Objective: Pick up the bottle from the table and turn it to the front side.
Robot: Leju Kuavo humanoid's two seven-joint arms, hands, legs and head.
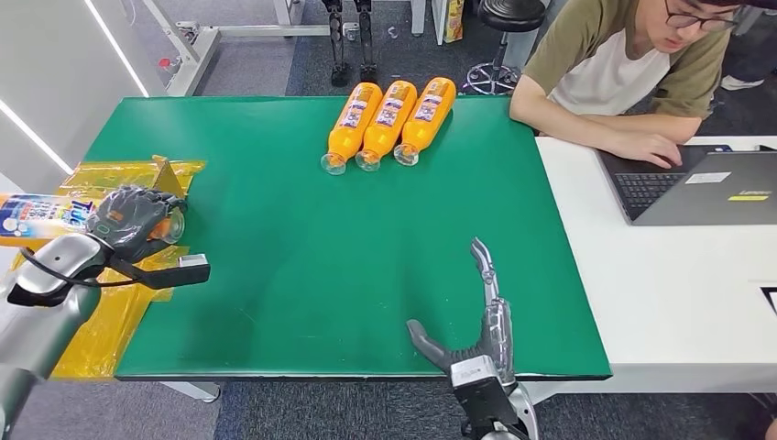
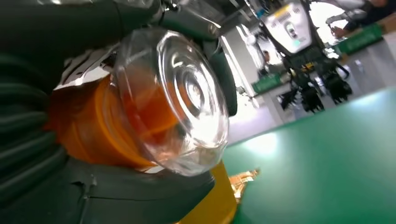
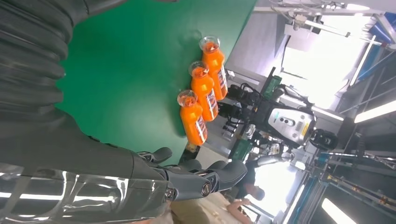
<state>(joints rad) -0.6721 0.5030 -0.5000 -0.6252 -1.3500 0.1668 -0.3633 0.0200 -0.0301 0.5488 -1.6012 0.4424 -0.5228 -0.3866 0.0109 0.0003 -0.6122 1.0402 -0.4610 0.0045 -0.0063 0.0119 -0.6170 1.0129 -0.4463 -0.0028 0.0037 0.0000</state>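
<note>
Head view: left hand wrapped around a bottle at the left edge of the green worktop, over a yellow plastic sheet. Fingers closed around the bottle near its clear end; the white-and-blue label sticks out past the hand toward the frame edge. Bottle looks lifted off the surface, lying roughly sideways. So pick-up seems done; the turn to the front side looks unfinished or just under way, cannot tell which face ends up forward. Right hand at the near edge, fingers spread, holding nothing. Three orange bottles lie side by side at the far edge, untouched. A person sits at the white desk beside a laptop, well apart from both hands.

Left wrist view: clear round end of the bottle faces the camera, orange liquid behind it, dark fingers pressed around the body. Grip looks firm.

Right wrist view: right hand with fingers loosely extended and nothing between them; the three orange bottles in a row on the green beyond.

Left to do, by my read: finish rotating, set down label forward.
</note>
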